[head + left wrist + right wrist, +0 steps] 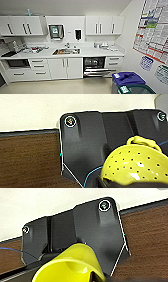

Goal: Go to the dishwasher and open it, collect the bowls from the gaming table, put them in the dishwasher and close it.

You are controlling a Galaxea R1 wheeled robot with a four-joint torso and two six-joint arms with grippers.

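Head view: dishwasher (94, 65) open at lower centre-right, door dropped, racks visible, under white bench (100, 53). L wrist view: perforated yellow bowl (135, 166) at lower right, over dark plate. R wrist view: smooth yellow bowl (72, 265) at lower centre. Tool states: cannot tell, either arm.

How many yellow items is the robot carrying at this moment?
2. A perforated yellow bowl shows close to the camera in the left wrist view; a smooth yellow bowl shows likewise in the right wrist view. How they are gripped is hidden. The dishwasher stands open.
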